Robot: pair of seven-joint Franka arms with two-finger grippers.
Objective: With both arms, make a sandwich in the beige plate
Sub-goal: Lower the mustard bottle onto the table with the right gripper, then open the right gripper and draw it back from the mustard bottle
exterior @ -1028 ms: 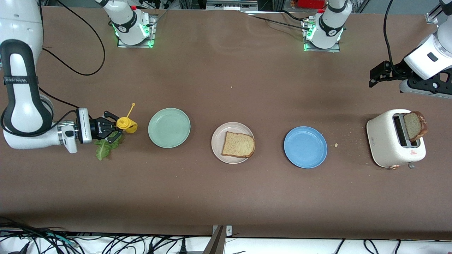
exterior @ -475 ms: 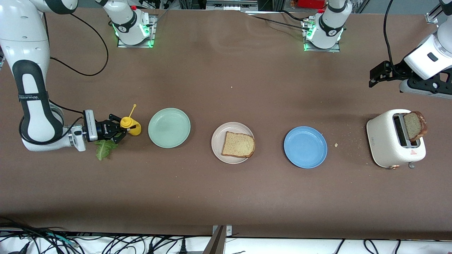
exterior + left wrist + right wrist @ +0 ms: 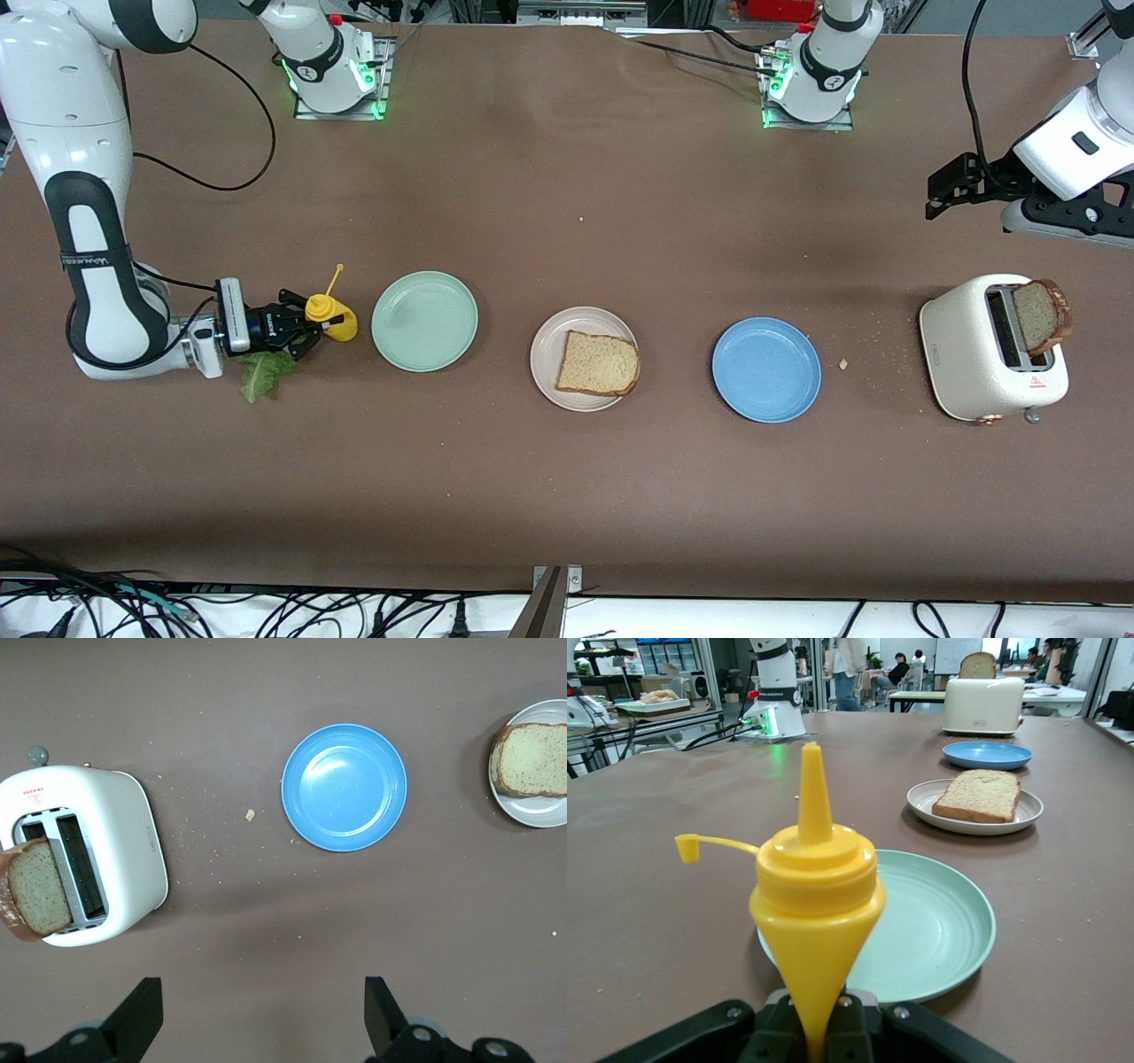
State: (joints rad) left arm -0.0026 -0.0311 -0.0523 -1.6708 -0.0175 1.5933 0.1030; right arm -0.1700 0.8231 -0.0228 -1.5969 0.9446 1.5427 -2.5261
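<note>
The beige plate (image 3: 544, 353) sits mid-table with one toast slice (image 3: 598, 363) on it, also seen as plate (image 3: 921, 803) and toast (image 3: 979, 796). A second toast slice (image 3: 1041, 316) stands in the white toaster (image 3: 966, 354). A green lettuce leaf (image 3: 259, 372) lies on the table under my right gripper (image 3: 306, 330), which is shut on a yellow squeeze bottle (image 3: 815, 895) beside the mint-green plate (image 3: 424, 321). My left gripper (image 3: 259, 1001) hangs open with nothing in it over the table by the toaster (image 3: 133, 842).
A blue plate (image 3: 766, 369) lies between the beige plate and the toaster, with crumbs scattered beside it. The bottle's loose cap dangles on its strap. Cables run along the table's front edge and by the right arm's base.
My right gripper has carried the yellow bottle a little closer to the mint-green plate, and lower down. The left arm has not moved.
</note>
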